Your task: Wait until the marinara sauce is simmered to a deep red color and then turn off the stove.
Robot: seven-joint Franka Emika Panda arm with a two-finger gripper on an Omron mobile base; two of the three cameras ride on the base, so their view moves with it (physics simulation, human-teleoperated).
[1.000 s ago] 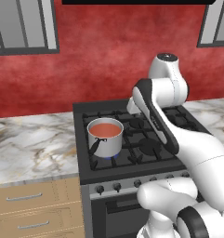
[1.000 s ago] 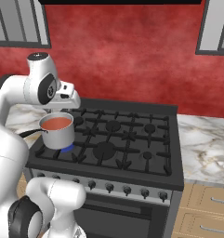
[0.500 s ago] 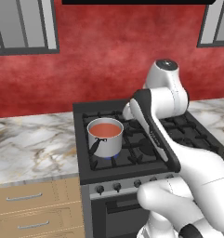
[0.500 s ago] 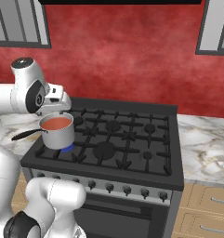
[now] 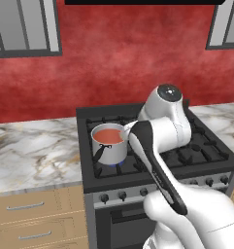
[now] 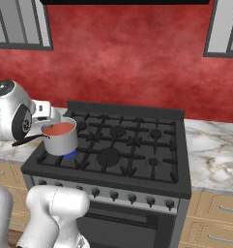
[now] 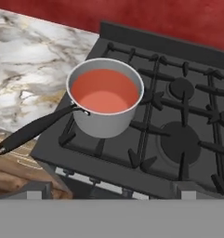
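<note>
On both sides we see a marble countertop [image 5: 36, 151], white with brown and grey veins, one stretch on the left in the left base view and another [image 6: 212, 145] on the right in the right base view. Beneath it sit light wooden drawers [image 5: 38, 216] with slim metal handles [image 5: 20, 206]. Behind everything rises a mottled red wall [image 6: 127, 58]. We can make out grey-framed windows [image 5: 24, 26] high at the upper corners, and a dark range hood [image 6: 123, 2] along the top edge.
</note>
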